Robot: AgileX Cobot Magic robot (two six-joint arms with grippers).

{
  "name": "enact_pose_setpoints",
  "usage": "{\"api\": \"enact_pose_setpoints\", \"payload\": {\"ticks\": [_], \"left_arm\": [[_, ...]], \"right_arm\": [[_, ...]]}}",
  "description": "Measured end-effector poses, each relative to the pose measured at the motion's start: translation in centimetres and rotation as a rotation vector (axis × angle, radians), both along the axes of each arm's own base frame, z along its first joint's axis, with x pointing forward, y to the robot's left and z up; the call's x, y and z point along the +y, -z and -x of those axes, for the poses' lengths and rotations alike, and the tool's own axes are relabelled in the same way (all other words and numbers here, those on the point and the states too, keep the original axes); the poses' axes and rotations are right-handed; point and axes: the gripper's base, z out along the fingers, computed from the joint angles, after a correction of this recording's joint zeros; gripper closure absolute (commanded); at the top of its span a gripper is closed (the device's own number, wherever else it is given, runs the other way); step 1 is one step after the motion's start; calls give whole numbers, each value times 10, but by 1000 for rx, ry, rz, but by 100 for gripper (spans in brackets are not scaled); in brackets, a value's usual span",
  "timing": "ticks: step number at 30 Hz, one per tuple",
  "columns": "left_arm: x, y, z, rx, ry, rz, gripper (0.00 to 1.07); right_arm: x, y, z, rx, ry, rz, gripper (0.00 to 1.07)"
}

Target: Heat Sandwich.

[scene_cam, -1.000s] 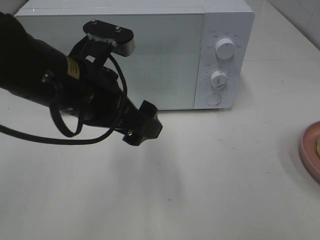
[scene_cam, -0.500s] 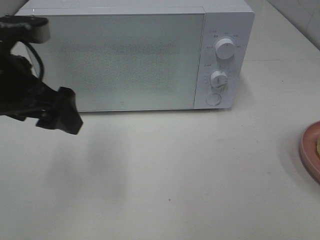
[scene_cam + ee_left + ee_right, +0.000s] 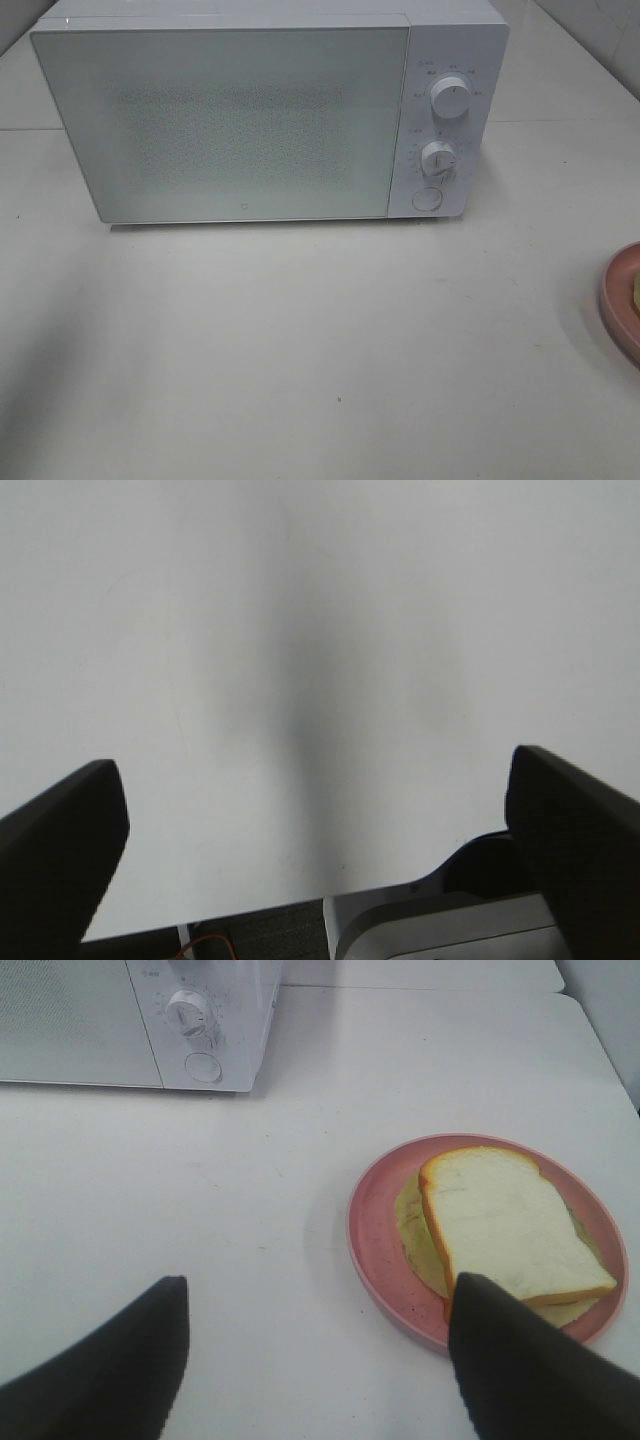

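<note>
The sandwich [image 3: 505,1222], white bread with tan crust and a pale green layer under it, lies on a pink round plate [image 3: 378,1222]. My right gripper [image 3: 320,1365] hovers open just short of the plate, with only bare table between its fingers; one finger [image 3: 525,1375] overlaps the plate's near rim in the wrist view. The exterior high view catches only the plate's edge [image 3: 620,300] at the far right, and neither arm. The white microwave [image 3: 250,115] stands at the back with its door shut. My left gripper [image 3: 320,855] is open wide over bare white table.
The microwave's two knobs [image 3: 452,98] and round button [image 3: 427,199] sit on its right panel. It also shows in the right wrist view [image 3: 140,1020], well apart from the plate. A white tabletop [image 3: 320,340] lies in front of it.
My left arm, which crossed in front of the microwave door, has swung away to the left and left the exterior high view. Microwave and plate have not moved.
</note>
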Motion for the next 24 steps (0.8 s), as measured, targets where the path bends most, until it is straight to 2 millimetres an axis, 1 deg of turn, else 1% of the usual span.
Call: {"api": "enact_pose_setpoints", "payload": {"ticks": [1,2,3,5,6,9,10,11,12,14,15,16,17,19,20,21,24], "left_arm": [[3,1,6,-2,-11,-1,9],[3,1,6,-2,-11,-1,9],[8,2,19,-4,-25,-4,9],[10,4,33,-5,-36,0,9],[10,4,33,-5,-36,0,9],[15,10,61,-15,-66,6,9],[15,10,61,-15,-66,6,9],[16,11,67,-23,-73,6,9],[19,14,82,-32,-79,0,9],[21,18,95,-40,-81,1,9],[21,18,95,-40,-81,1,9],[23,22,107,-50,-81,4,9],[24,24,113,-63,-81,6,9],[25,26,124,-102,-80,13,9],[25,26,124,-102,-80,13,9],[26,24,133,-148,-80,21,9],[28,21,144,-222,-75,32,9]], "right_arm": [[0,0,0,0,0,0,37],[0,0,0,0,0,0,37],[0,0,0,0,0,0,37],[0,0,0,0,0,0,37],[0,0,0,0,0,0,37],[0,0,0,0,0,0,37],[0,0,0,0,0,0,37],[0,0,0,0,0,0,37],[0,0,0,0,0,0,37],[0,0,0,0,0,0,37],[0,0,0,0,0,0,37],[0,0,0,0,0,0,37],[0,0,0,0,0,0,37],[0,0,0,0,0,0,37],[0,0,0,0,0,0,37],[0,0,0,0,0,0,37],[0,0,0,0,0,0,37]]}}
